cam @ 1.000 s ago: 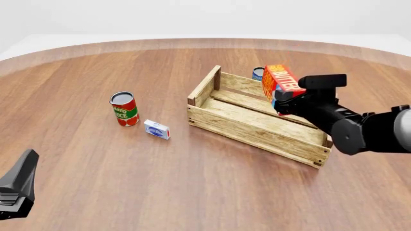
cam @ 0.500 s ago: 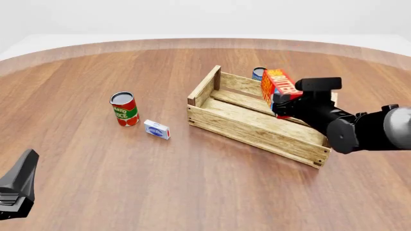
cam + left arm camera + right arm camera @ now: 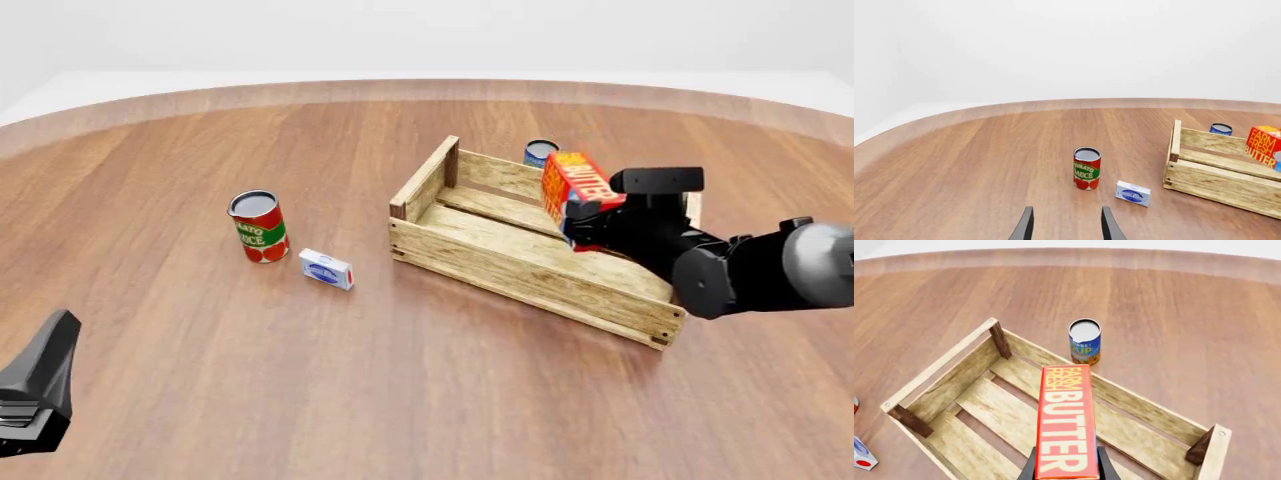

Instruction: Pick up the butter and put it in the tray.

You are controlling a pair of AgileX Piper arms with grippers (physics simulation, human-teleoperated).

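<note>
I have the butter held over the tray.

Front view: my right gripper [image 3: 582,212] is clamped on the butter [image 3: 578,184], tilted above the tray [image 3: 507,262]; my left gripper [image 3: 34,385] sits low, near the table's edge.
Left wrist view: its fingers [image 3: 1024,226] stand apart, holding nothing, with a red can [image 3: 1086,168] and small box [image 3: 1133,193] ahead.
Right wrist view: the butter hangs over the slats, a blue can [image 3: 1085,340] just outside the wall.

The right gripper [image 3: 1066,471] clamps the butter [image 3: 1066,422] above the tray [image 3: 954,385].
</note>
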